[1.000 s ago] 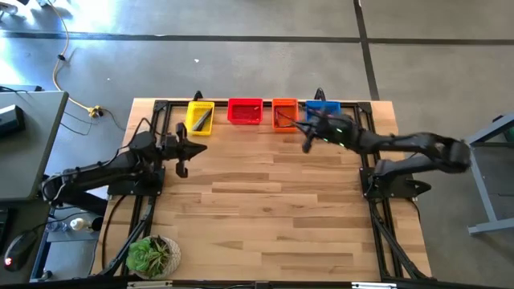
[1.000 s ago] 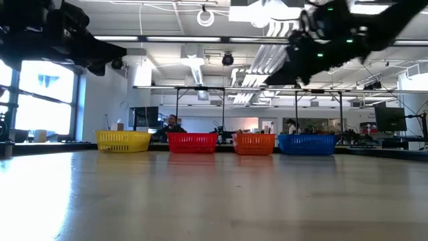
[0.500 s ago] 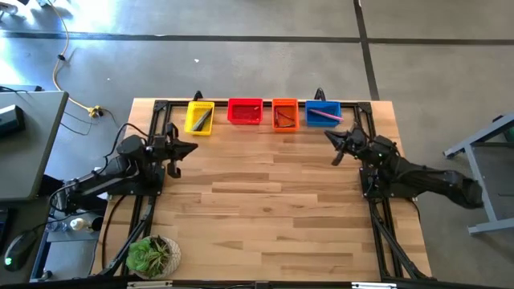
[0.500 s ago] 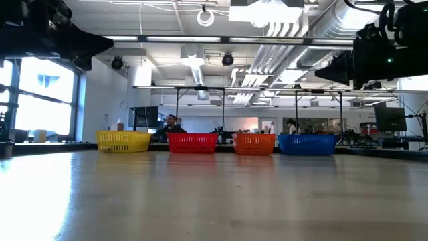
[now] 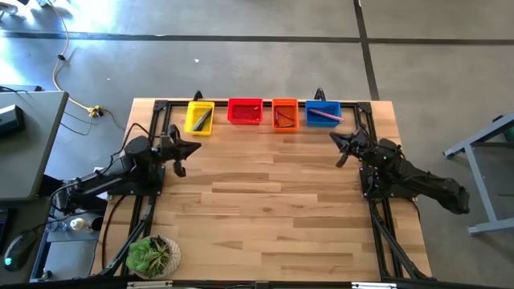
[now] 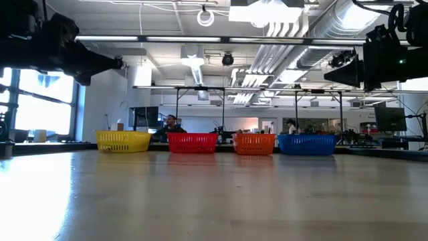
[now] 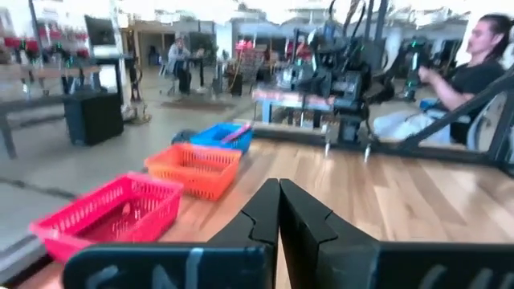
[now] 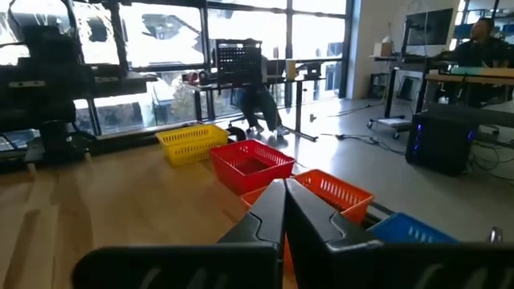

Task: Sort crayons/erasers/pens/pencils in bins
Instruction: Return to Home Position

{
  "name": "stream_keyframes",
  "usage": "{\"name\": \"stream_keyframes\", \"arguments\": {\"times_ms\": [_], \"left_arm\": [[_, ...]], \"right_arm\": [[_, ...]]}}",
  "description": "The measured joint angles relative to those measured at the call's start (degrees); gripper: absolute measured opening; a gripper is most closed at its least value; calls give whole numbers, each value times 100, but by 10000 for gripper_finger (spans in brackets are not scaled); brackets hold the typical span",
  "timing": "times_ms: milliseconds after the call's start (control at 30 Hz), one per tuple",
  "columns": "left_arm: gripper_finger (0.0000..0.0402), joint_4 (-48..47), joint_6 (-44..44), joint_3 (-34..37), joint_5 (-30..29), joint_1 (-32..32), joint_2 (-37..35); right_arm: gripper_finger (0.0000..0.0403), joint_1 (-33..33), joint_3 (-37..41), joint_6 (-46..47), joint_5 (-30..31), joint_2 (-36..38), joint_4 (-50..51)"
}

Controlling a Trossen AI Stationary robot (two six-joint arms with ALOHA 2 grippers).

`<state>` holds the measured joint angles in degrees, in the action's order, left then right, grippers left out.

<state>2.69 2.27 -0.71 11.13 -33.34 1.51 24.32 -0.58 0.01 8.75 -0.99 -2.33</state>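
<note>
Four bins stand in a row along the table's far edge: yellow, red, orange and blue. Dark sticks lie in the yellow bin, thin sticks in the orange one, and a pink stick in the blue one. I cannot tell which of these are pens, pencils or crayons. The erasers are hidden. My left gripper is shut and level near the table's left edge, holding nothing. My right gripper is shut and level near the right edge, short of the blue bin, also holding nothing.
Black frame rails run along the table's left and right sides, and a potted plant stands at the near left corner. Bare wood lies between the two arms. A person sits beyond the table.
My right gripper has drawn back from over the orange and blue bins toward the table's right edge, levelling out. My left gripper has sunk a little. The bins and what lies in them have kept still.
</note>
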Motion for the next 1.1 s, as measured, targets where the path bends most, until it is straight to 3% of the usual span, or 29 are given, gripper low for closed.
{"name": "stream_keyframes", "arguments": {"times_ms": [333, 1100], "left_arm": [[3, -10, -291, 2, 3, 0, 447], [3, 10, -291, 2, 18, 2, 460]], "right_arm": [[0, -18, 2, 1177, -291, -122, 44], [0, -18, 7, 1156, -291, -122, 42]]}}
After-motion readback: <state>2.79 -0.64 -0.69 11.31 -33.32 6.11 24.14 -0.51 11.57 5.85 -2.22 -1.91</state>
